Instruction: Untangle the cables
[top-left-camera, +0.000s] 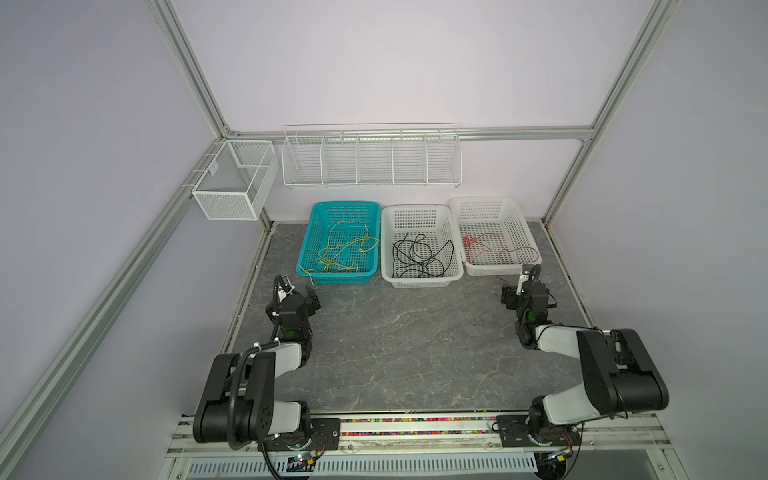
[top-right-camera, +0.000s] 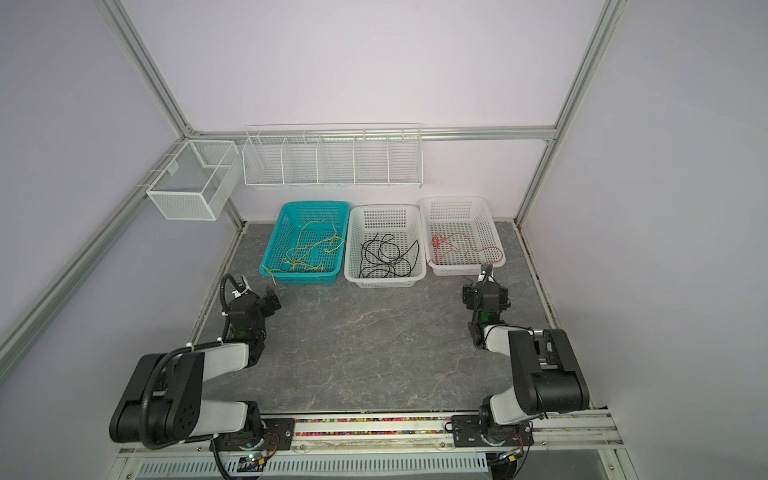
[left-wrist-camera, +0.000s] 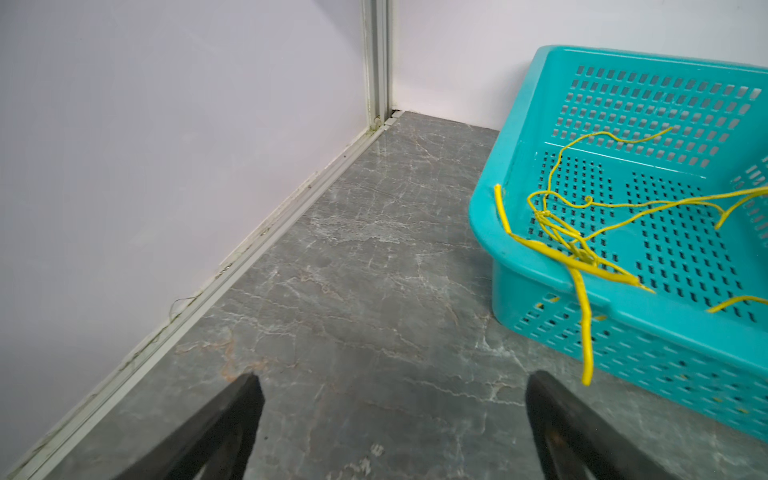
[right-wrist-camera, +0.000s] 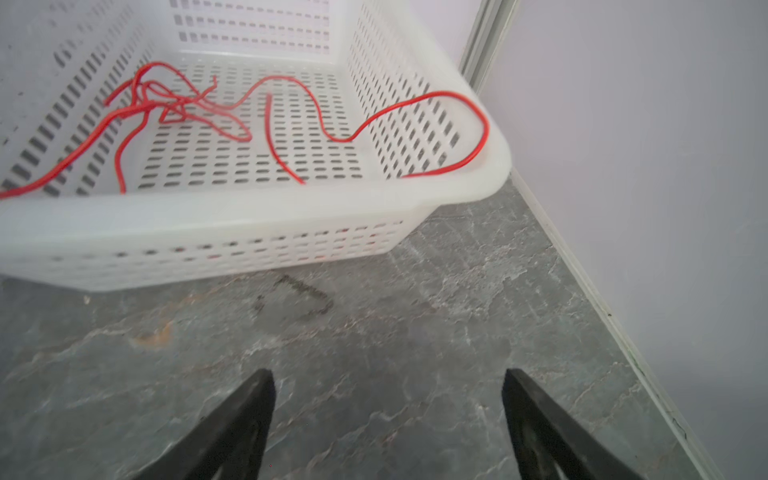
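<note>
The left claw (left-wrist-camera: 390, 384) gapes wide and empty, yellow cables (left-wrist-camera: 582, 262) ahead of it (one end droops over the teal basket (left-wrist-camera: 488, 232)); the right claw (right-wrist-camera: 388, 374), likewise spread and empty, faces red cables (right-wrist-camera: 166, 102).

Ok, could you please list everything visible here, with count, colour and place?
teal basket: one, teal, table's far left
middle basket: one, white, beside it
right basket: one, white, far right
yellow cables: one bunch, yellow, teal basket, end over its rim
black cables: one bunch, black, middle basket
red cables: one bunch, red, right basket
wire rack: one, white, back wall
mesh box: one, white, left frame
table: one, grey
left claw: one, black, open, empty
right claw: one, black, open, empty
</note>
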